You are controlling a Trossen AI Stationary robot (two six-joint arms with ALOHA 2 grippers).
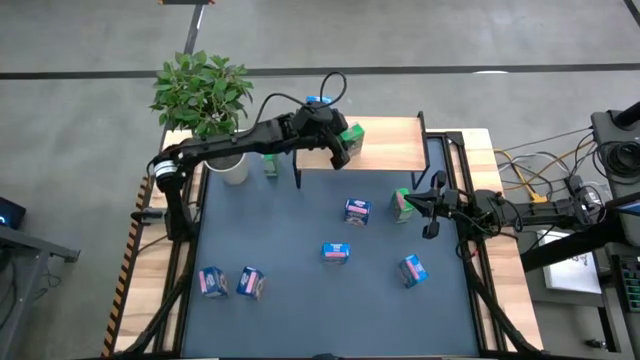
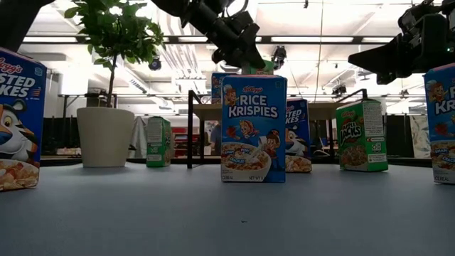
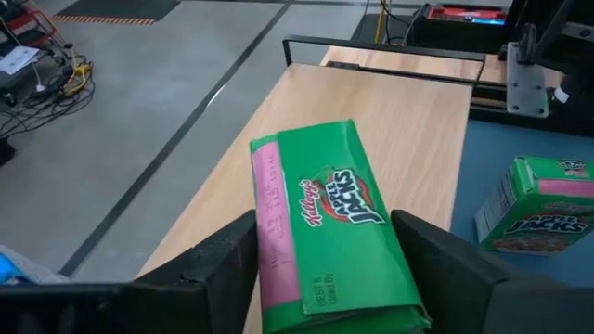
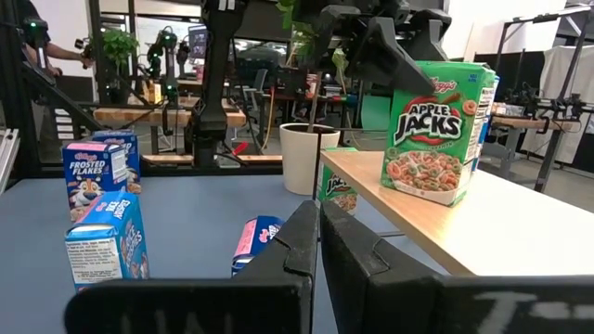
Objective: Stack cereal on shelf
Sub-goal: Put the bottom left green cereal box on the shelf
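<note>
My left gripper [image 1: 338,140] is opening around a green Apple Jacks cereal box [image 3: 325,223] over the light-wood shelf [image 1: 390,150]. The box shows tilted in the right wrist view [image 4: 432,130]. My right gripper [image 4: 317,232] is shut and empty, well above the dark blue mat [image 1: 290,240], next to another green box [image 1: 402,203] that stands on the mat. Several more boxes are on the mat: a dark blue one [image 1: 357,210], light blue ones [image 1: 336,252] [image 1: 412,268], and two at the near left [image 1: 212,282] [image 1: 250,282]. A green box [image 1: 270,165] stands by the plant pot. My left gripper has the Apple Jacks box between its two fingers, one on the broad front face and one on the broad back face, near the box's top end. The fingers come slanting from above. The box hangs tilted, its lower end [image 4: 422,190] close over the shelf; whether it touches I cannot tell.
A potted plant [image 1: 205,95] in a white pot stands at the far left beside the shelf. Black frame rails [image 1: 450,150] run along the shelf's right end. Cables and gear lie off the table's right [image 1: 560,190].
</note>
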